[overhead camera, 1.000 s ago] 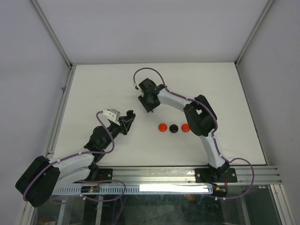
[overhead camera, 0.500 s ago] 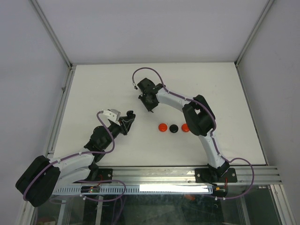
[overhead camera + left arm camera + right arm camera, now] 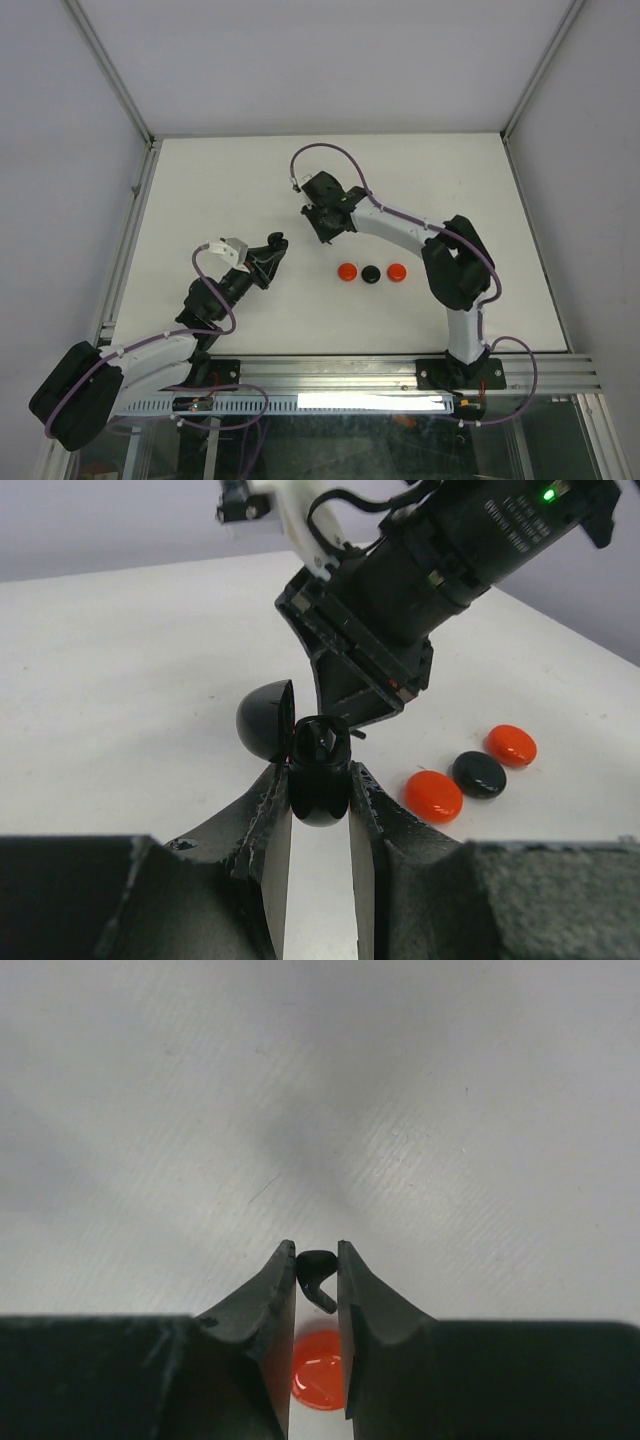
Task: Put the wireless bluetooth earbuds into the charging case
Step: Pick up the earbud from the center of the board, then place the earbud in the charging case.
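The left hand (image 3: pixel 319 772) grips a glossy, rounded black charging case (image 3: pixel 320 798); the right hand (image 3: pixel 316 1248) pinches a tiny hooked black earbud (image 3: pixel 318 1266).

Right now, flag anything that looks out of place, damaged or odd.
Nothing stands out. The left gripper clamps the open charging case, the right gripper pinches a black earbud at its fingertips, and three discs lie in a neat row on the table. No spill or damage shows.

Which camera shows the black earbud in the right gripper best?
Right wrist view: the black earbud sits pinched in the right gripper, its curved tail clear. The top view hides it under the gripper; the left wrist view shows a speck at most.
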Controlling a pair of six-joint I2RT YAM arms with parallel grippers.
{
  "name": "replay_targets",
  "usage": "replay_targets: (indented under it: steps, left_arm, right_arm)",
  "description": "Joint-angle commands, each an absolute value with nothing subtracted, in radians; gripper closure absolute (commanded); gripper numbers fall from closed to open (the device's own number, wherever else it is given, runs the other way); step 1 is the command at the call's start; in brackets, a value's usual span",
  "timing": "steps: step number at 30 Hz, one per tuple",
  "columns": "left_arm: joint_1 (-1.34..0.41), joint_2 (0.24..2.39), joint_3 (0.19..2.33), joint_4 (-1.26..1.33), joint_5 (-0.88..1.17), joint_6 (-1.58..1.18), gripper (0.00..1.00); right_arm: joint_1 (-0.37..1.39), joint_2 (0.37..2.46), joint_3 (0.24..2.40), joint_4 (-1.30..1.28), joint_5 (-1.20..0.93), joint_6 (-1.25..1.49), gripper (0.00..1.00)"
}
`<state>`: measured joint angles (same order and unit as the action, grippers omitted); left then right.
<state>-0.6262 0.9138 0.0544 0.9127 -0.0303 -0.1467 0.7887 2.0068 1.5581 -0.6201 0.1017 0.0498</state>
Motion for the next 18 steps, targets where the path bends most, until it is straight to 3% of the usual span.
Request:
replay_targets:
  steps: [1, 18]
  left_arm:
    - [-0.618, 0.89, 0.025, 1.071, 0.041, -0.142, 1.0]
    - [-0.618, 0.899, 0.063, 1.216, 0.232, -0.109, 1.0]
  right_arm:
    - [0.817, 1.805, 1.496, -0.49, 0.128, 0.104, 0.84]
    - [0.914, 1.27, 1.147, -0.172, 0.158, 0.226, 0.85]
